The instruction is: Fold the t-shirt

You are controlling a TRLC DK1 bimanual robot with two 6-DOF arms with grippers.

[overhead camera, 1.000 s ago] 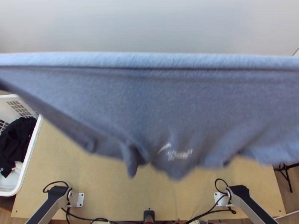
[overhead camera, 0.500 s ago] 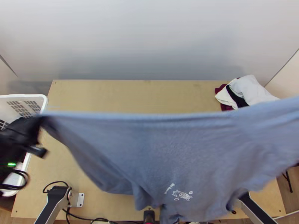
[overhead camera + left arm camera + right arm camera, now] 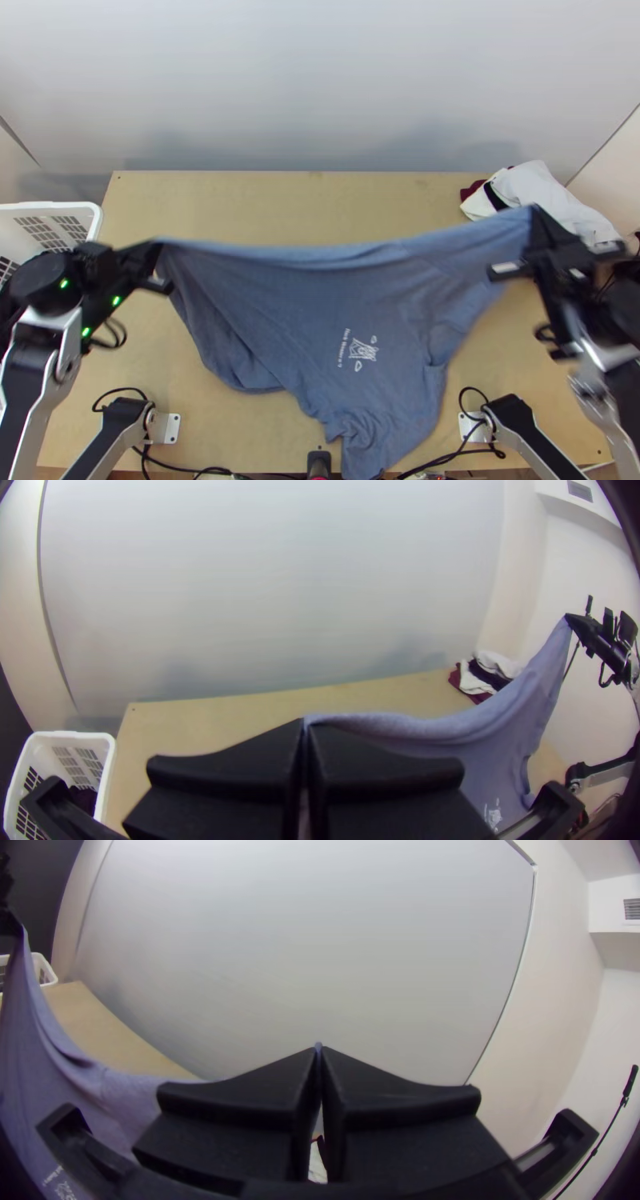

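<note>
Surface (image 3: 280, 208): one, light wood, your landmark for every entry below.
T-shirt (image 3: 304, 288): one, blue, unfolded; you have it held up over the surface, its upper edge drawn out with a shallow dip between two raised ends, the rest hanging in loose folds toward the surface's near edge, lower end bunched.
White print (image 3: 362, 352): small, on the T-shirt, over the surface's near half.
Left pincer (image 3: 157, 248): yours, over the surface's left side; black fingers pressed together, one end of the T-shirt's upper edge caught between the tips.
Right pincer (image 3: 536, 214): yours, over the surface's right side; fingers likewise closed, the opposite end of that edge pinched at the tips.
Clothes pile (image 3: 548, 192): white, black and dark red pieces, at the surface's far right corner.
Basket (image 3: 98, 220): white, slotted plastic, beside the surface's left edge; you can see dark cloth (image 3: 85, 800) inside.
</note>
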